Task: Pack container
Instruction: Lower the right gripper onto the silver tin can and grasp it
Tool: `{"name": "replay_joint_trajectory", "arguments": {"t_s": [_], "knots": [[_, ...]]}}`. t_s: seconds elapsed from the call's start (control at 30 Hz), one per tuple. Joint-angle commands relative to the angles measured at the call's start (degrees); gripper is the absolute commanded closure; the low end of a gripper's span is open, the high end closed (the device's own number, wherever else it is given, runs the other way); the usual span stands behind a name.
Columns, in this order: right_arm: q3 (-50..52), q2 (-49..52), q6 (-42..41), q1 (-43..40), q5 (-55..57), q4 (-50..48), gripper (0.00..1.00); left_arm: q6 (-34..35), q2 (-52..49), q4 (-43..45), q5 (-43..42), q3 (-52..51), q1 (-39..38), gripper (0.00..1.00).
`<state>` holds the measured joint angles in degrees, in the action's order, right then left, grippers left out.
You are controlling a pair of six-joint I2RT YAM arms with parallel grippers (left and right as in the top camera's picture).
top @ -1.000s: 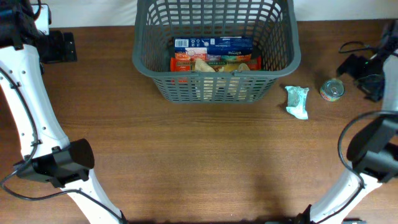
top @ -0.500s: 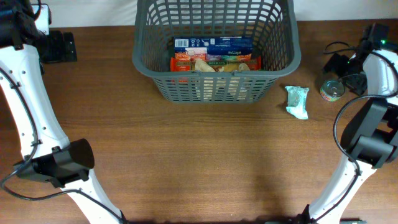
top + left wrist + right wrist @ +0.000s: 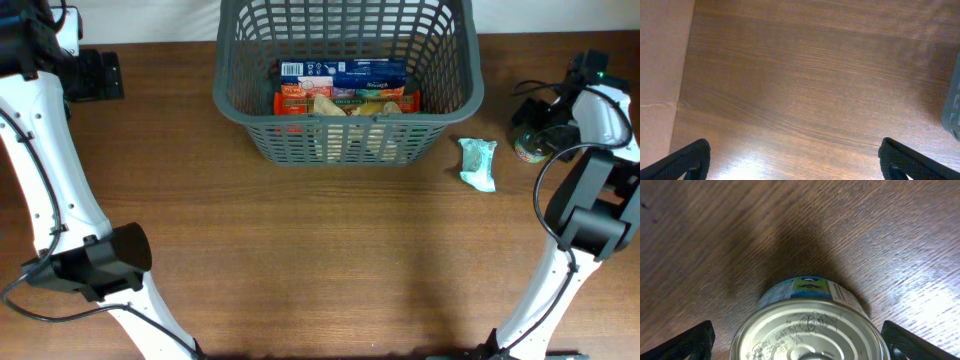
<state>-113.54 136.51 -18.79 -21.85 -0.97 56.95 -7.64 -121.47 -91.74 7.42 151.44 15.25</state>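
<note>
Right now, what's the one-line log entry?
right fingers: open, straddling tin can | left fingers: open over table | basket: holds boxes | green packet: outside

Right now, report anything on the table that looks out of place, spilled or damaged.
Nothing looks spilled or damaged. Two groceries sit outside the basket, to its right: a crumpled green packet lying flat and an upright can, which the open right gripper straddles.

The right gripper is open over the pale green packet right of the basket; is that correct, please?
No: the right gripper is open over the small round metal can right of the dark grey slotted plastic basket, not the pale green plastic packet; the right wrist view shows it.
</note>
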Motion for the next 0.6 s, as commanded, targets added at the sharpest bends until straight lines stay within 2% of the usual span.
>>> {"name": "replay_joint_trajectory", "arguments": {"t_s": [0.0, 0.1, 0.13, 0.3, 0.4, 0.47, 0.5, 0.57], "knots": [[0.02, 0.94, 0.52, 0.5, 0.66, 0.0, 0.0, 0.74, -0.35, -0.09, -0.57, 0.07, 0.31, 0.01], [0.09, 2.14, 0.52, 0.5, 1.4, 0.04, 0.0, 0.74, -0.35, -0.09, -0.57, 0.07, 0.31, 0.01], [0.09, 2.58, 0.52, 0.5, 1.38, 0.13, 0.03, 0.74, -0.35, -0.09, -0.57, 0.07, 0.31, 0.01], [0.07, 2.99, 0.52, 0.46, 1.4, 0.61, 0.41, 0.74, -0.35, -0.09, -0.57, 0.07, 0.31, 0.01], [0.07, 2.99, 0.55, 0.35, 1.38, 0.9, 0.44, 0.74, -0.35, -0.09, -0.57, 0.07, 0.31, 0.01], [0.0, 2.89, 0.55, 0.35, 1.38, 1.73, 0.6, 0.74, -0.35, -0.09, -0.57, 0.07, 0.31, 0.01], [-0.2, 2.78, 0.55, 0.35, 1.38, 2.32, 0.64, 0.74, -0.35, -0.09, -0.57, 0.07, 0.31, 0.01], [-1.51, 2.45, 0.59, 0.35, 1.14, 4.5, 0.65, 0.74, -0.35, -0.09, -0.57, 0.07, 0.31, 0.01]]}}
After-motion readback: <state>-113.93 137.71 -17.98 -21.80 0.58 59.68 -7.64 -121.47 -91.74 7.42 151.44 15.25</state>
